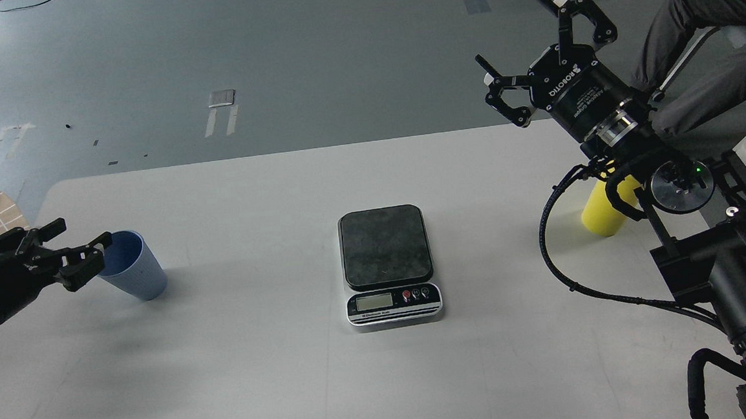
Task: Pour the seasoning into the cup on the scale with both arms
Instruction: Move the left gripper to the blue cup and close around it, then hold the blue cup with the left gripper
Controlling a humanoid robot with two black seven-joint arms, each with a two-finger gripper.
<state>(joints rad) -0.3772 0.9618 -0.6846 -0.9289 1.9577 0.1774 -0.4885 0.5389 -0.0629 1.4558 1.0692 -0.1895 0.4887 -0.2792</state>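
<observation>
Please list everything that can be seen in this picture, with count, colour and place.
cup: 1, light blue, left side of table, at the left claw's tips
scale: 1, dark top with silver front, table centre, nothing on it
bottle: 1, yellow, right side of table, mostly hidden behind right arm
table: 1, white, under everything
seated person: 1, grey trousers, top right
left claw: 1, black, open at the cup's rim
right claw: 1, black, open, raised above table's far right

L black two-finger gripper (84, 253) enters low from left edge, fingers spread apart, pointing right. R black ROBOTIQ gripper (535, 50) raised high at upper right, fingers splayed wide, aimed up-left; wrist angled, black cables looping below forearm.
</observation>
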